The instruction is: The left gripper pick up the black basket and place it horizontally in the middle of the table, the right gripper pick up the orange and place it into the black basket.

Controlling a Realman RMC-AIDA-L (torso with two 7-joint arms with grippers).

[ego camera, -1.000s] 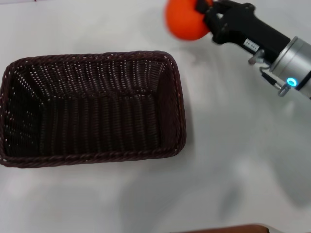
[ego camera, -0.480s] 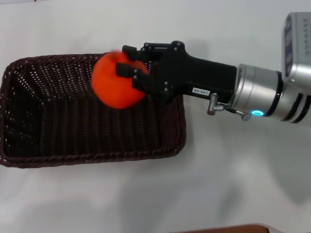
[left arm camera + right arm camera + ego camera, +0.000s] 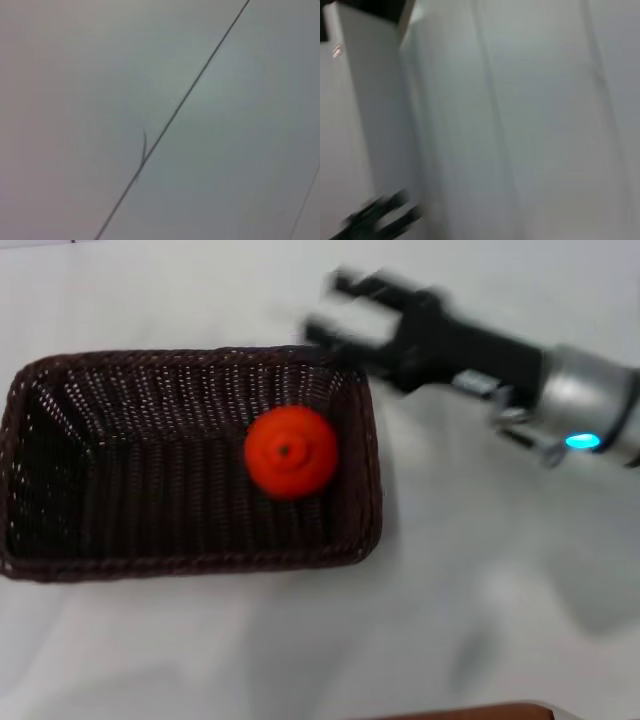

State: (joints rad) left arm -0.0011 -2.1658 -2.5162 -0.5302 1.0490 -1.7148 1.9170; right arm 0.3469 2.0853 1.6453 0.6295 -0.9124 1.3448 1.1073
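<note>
right gripper (image 3: 335, 308) hangs over the table (image 3: 480, 570) at the basket's one o'clock corner, jaws spread wide, nothing between them. black claw body, then a silver-grey cylinder with a blue light glowing on it. there's a pale label on the claw, no reading it. orange (image 3: 291, 451) sits inside the basket (image 3: 130, 475), right of centre, round and bright, dark stem dot facing up. basket is dark woven wicker, rectangular, rounded corners, braided rim, lying long side across the white table. left gripper is not in view; its wrist view shows only a pale surface with a thin dark line.
</note>
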